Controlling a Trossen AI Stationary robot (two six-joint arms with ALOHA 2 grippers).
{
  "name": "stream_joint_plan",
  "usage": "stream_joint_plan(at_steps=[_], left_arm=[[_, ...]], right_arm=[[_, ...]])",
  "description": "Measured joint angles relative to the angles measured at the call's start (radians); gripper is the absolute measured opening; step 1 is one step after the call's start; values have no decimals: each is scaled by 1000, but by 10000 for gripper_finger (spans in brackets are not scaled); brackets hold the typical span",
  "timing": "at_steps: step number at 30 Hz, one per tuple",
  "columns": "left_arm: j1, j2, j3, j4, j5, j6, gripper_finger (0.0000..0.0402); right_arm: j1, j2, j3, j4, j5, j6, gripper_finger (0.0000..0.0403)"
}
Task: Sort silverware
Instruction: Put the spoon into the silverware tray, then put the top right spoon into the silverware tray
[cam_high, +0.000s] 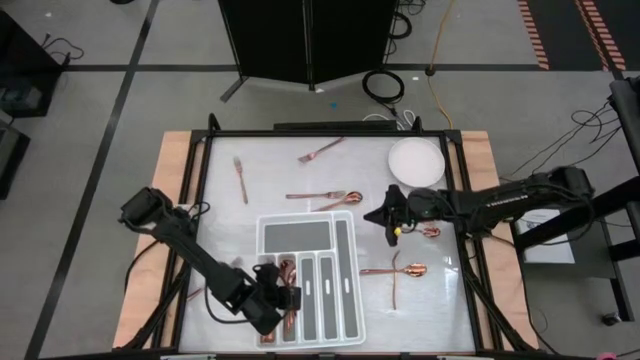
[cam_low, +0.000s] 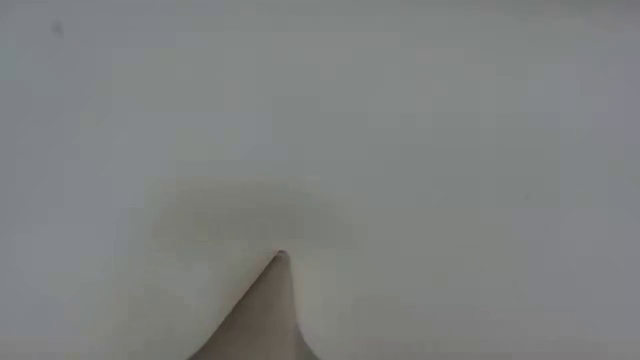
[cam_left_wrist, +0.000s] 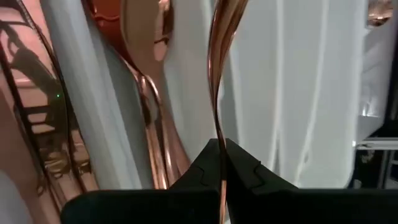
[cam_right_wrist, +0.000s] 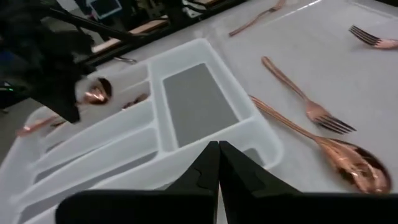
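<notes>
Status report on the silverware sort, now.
Left claw shut on a spoon over the tray. Right claw shut, empty, mid-table. Forks and spoons loose on table. Nothing blocking.

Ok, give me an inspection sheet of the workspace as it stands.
Surface: white tabletop in a black frame.
Job's things: slim copper silverware, forks and spoons loose; some lies in the white divided tray.
Clutter: round white plate.
Grippers: left gripper shut on a copper piece over the tray's left slots; right gripper shut, empty, mid-table.
Cables: coiled black cable and yellow cable on floor.
Surroundings: dark cabinet.
</notes>
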Motion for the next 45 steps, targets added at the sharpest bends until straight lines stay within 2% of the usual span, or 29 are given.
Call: stream_joint_plan(at_steps=[5,10,15,21,26,30,34,36,40,42,45], left_arm=[[0,45,0,17,31,-76,10],[8,58,0,-7,116,-174,35],[18,58,0,-14,123,-115,62],[53,25,0,-24,214,65,98],[80,-54,0,-68,199,184,111],[126,-123,0,-90,190,385,111],[201,-156,2,-68,87,630,111],[246,-156,1,-56,56,786,111],[356,-135,1,29,67,1165,111],[409,-124,0,108,72,1355,111],[474,-119,0,290,115,1632,111]], right_arm=[[68,0,0,20,15,13,0],[121,0,0,19,18,12,0],[160,0,0,15,90,-7,0],[165,0,0,13,93,-28,0],[165,0,0,0,90,-43,0],[165,0,0,-38,25,-18,0],[165,0,0,-95,-85,5,0],[165,0,0,-127,-104,19,0],[165,0,0,-177,-105,38,0],[165,0,25,-264,-101,45,0],[165,0,122,-581,-30,82,0]])
